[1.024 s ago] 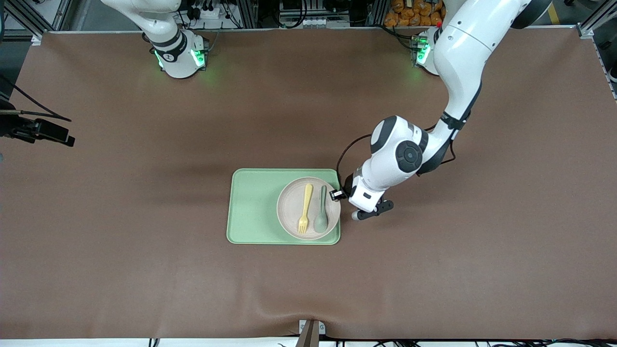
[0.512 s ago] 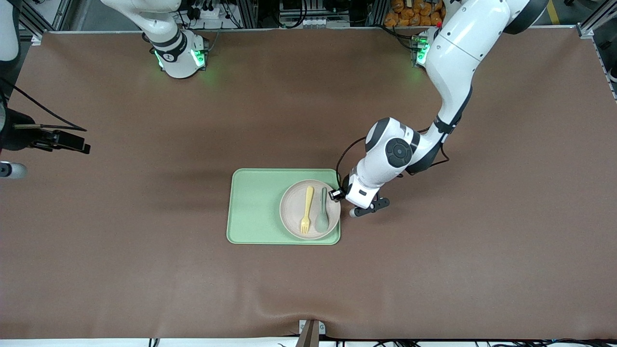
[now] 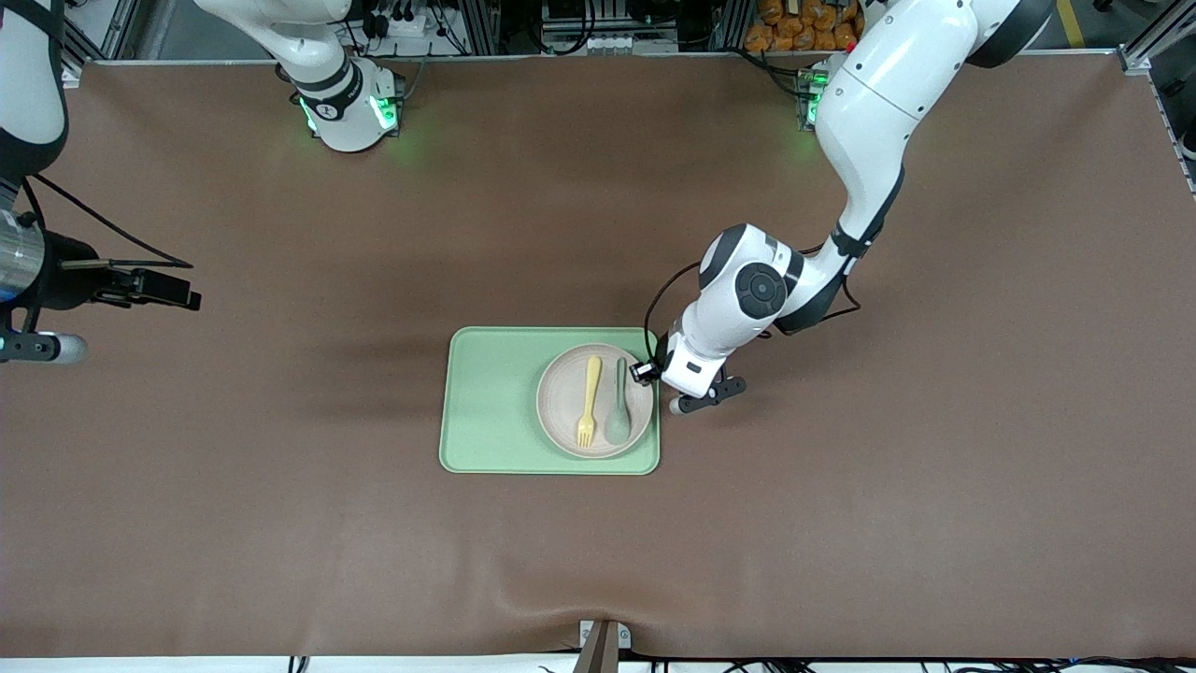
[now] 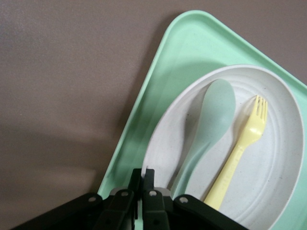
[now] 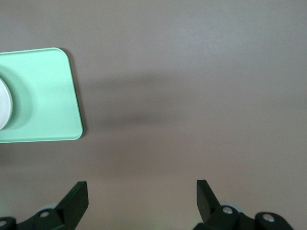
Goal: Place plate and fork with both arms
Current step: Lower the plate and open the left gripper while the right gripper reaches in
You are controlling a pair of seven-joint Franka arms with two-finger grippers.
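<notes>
The pale beige plate (image 3: 565, 411) is on the light-green tray (image 3: 486, 402), at the tray's end nearer the left arm. The yellow fork (image 3: 589, 400) lies on the plate next to a green spoon (image 3: 618, 411). My left gripper (image 3: 647, 371) is shut on the plate's rim at that end. In the left wrist view the gripper (image 4: 142, 172) pinches the rim, with the plate (image 4: 283, 158), fork (image 4: 242, 153) and spoon (image 4: 211, 124) in front of it. My right gripper (image 3: 182, 297) is open and empty over bare table at the right arm's end, far from the tray; its wrist view shows it (image 5: 143, 201).
The tray's rim (image 4: 158, 96) lies just beyond the plate's gripped edge. A tray corner (image 5: 43, 96) and a sliver of the plate (image 5: 4, 108) show in the right wrist view. The brown table mat (image 3: 841, 523) surrounds the tray.
The left gripper and the plate have shifted slightly away from the front camera and toward the right arm's end. The right arm has come further into view toward the tray.
</notes>
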